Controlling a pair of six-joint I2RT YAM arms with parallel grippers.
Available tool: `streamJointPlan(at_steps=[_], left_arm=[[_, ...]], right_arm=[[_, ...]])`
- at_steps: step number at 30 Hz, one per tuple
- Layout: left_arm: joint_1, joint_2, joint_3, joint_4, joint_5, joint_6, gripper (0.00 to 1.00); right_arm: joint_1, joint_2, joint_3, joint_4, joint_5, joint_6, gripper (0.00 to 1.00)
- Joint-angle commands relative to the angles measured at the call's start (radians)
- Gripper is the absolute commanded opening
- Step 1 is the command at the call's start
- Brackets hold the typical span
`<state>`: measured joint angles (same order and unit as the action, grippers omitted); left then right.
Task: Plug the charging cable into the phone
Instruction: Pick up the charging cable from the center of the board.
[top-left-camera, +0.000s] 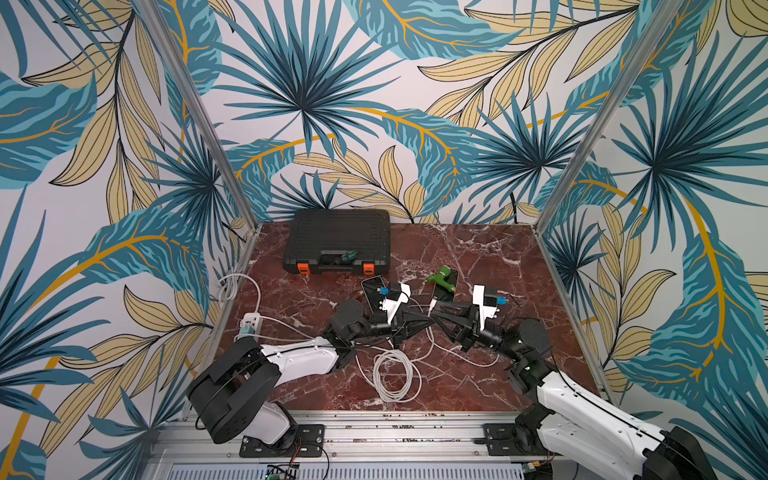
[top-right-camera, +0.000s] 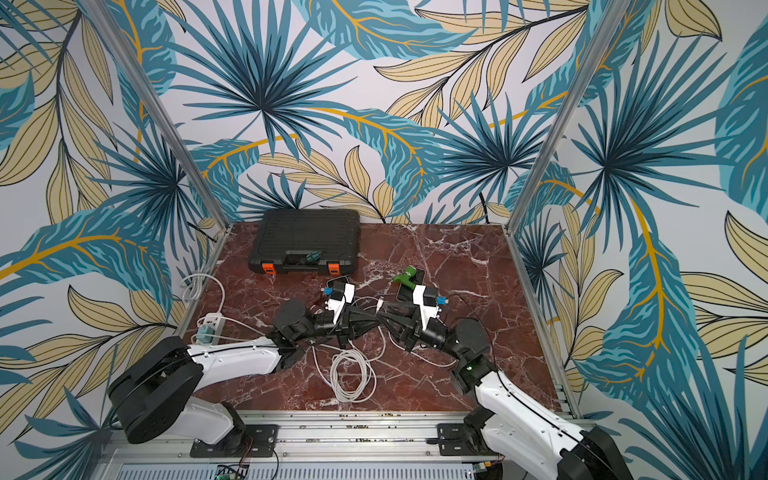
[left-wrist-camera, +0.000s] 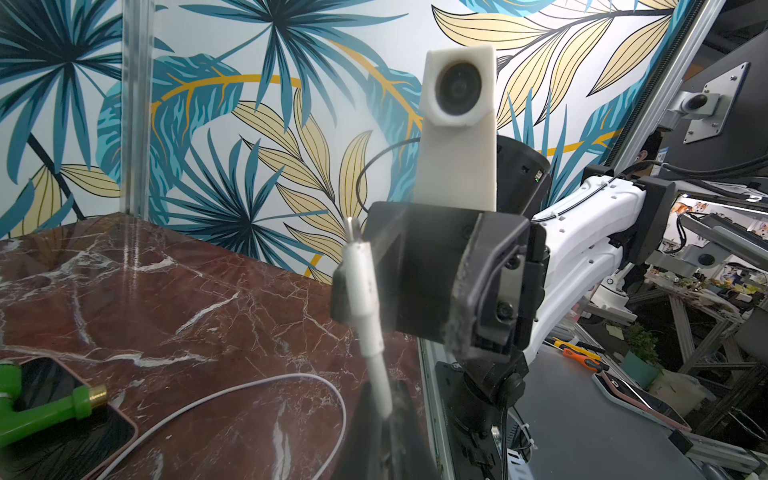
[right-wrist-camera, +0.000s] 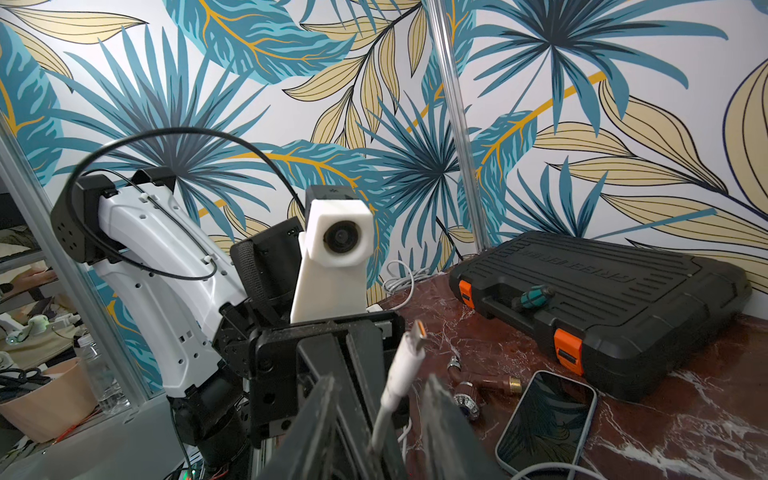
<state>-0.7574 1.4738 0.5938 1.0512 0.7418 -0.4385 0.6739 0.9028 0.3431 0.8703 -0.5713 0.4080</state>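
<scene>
Toward the near edge of the counter (top-left-camera: 478, 382), the slack of the charging cable (top-left-camera: 395, 376) lies in a loose white coil, leaving plenty of free length for the end being worked. Further in, around the middle of the counter, the two arms meet tip to tip. The left fingers (top-left-camera: 415, 323) are pressed together on the cable a little below its plug (left-wrist-camera: 359, 282), so the plug stands free above them with its metal tip showing. The right fingers (left-wrist-camera: 386, 299) stand apart with the cord running up between them, one just beside the plug, not pinching it. I judge this a hand-over, meant to get a firmer hold on the stiff plug rather than the soft cord. Just beyond the fingertips a phone (top-left-camera: 444, 294) lies flat, its near end close to the plug, with a green hose fitting (top-left-camera: 442, 276) resting across it. Another phone (right-wrist-camera: 548, 419) lies flat beside the left arm's wrist. Which one is meant I cannot tell, though the plug is nearer the first. Against the far edge sits a closed black tool case (top-left-camera: 336, 237) with a screwdriver (top-left-camera: 348, 256) on its handle, well apart from the work.
</scene>
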Motion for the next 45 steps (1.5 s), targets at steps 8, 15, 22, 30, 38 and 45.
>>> streamJointPlan(at_steps=[8,15,22,30,38,45], left_arm=[[0.001,0.003,-0.005,0.034,0.005,-0.003,0.0],[0.002,0.009,-0.006,0.042,0.006,-0.006,0.0],[0.001,0.008,-0.006,0.043,0.008,-0.006,0.0],[0.002,0.007,-0.005,0.04,0.005,-0.008,0.0],[0.001,0.006,-0.008,0.049,-0.009,-0.014,0.0],[0.001,0.011,-0.007,0.05,-0.004,-0.02,0.0]], right_arm=[[-0.002,0.025,0.001,0.045,0.0,0.023,0.39],[-0.001,0.031,0.002,0.076,-0.03,0.033,0.31],[-0.002,0.055,0.005,0.104,-0.037,0.044,0.23],[-0.001,0.057,0.008,0.116,-0.048,0.046,0.2],[-0.001,0.051,0.005,0.123,-0.039,0.047,0.22],[-0.001,0.056,0.008,0.14,-0.042,0.053,0.22]])
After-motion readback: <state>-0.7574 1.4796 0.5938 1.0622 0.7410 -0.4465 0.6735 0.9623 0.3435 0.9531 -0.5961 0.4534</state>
